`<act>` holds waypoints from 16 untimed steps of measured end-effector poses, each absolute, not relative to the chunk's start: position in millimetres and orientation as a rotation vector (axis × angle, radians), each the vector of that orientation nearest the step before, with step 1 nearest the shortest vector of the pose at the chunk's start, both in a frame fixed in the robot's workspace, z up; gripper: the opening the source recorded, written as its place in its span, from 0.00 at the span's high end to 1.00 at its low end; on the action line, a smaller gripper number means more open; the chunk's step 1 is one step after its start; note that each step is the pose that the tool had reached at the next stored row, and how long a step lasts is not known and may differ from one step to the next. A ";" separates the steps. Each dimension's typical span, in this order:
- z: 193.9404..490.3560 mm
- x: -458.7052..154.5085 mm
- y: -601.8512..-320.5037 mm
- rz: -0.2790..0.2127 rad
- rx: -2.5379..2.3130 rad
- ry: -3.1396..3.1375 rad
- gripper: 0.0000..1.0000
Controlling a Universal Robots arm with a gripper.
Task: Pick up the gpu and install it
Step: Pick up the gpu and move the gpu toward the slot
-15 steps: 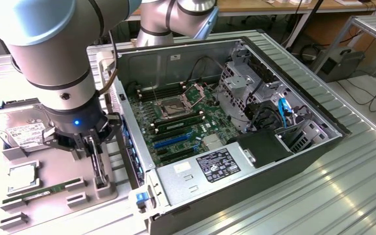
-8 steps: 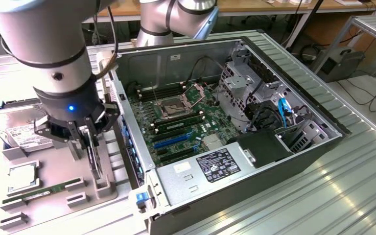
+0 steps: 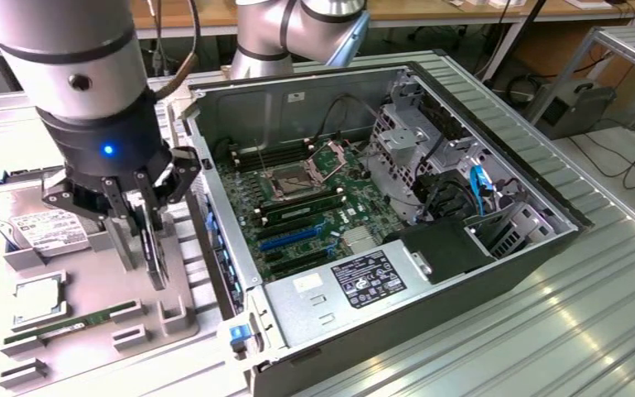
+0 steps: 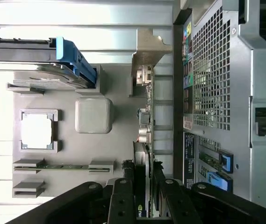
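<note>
Here, gpu on edge, lengthwise alongside case

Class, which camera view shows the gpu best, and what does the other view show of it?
The wrist view: the gpu runs edge-on from its silver bracket to the claw. The exterior view shows a thin dark edge below the claw, held above the grey tray.

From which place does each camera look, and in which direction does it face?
Exterior view: off the arm, high, looking down into the open computer case and the tray; arm and jaws show.
Wrist view: on the wrist, looking along the jaws down at the tray; the jaws show.
Both share the gpu, gripped between the jaws, the tray and the computer case.
</note>
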State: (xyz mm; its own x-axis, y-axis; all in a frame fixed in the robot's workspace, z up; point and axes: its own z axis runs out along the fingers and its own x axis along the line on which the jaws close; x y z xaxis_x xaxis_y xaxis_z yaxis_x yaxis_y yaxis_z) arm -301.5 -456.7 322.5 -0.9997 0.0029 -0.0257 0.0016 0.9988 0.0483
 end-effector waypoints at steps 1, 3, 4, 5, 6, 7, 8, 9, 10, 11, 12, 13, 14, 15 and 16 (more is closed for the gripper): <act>327.4 -301.4 -457.3 0.075 0.004 3.115 0.74; 338.7 -301.2 -458.7 0.075 0.004 3.115 0.74; 343.5 -301.2 -459.4 0.075 0.004 3.115 0.74; 350.8 -301.1 -460.4 0.075 0.004 3.115 0.74; 355.5 -301.1 -461.1 0.075 0.004 3.115 0.74; 360.2 -301.0 -461.8 0.075 0.004 3.115 0.74; 365.3 -300.8 -462.7 0.075 0.004 3.115 0.74; 369.8 -300.6 -463.5 0.075 0.004 3.115 0.74; 373.7 -300.2 -464.3 0.075 0.004 3.115 0.74; 379.0 -299.3 -465.5 0.075 0.004 3.115 0.74; 386.7 -297.2 -467.6 0.075 0.004 3.116 0.74; 390.8 -295.5 -469.0 0.075 0.004 3.116 0.74; 395.4 -293.0 -470.6 0.075 0.004 3.116 0.74; 401.0 -289.4 -472.8 0.075 0.004 3.117 0.74; 405.1 -286.7 -474.4 0.075 0.004 3.118 0.74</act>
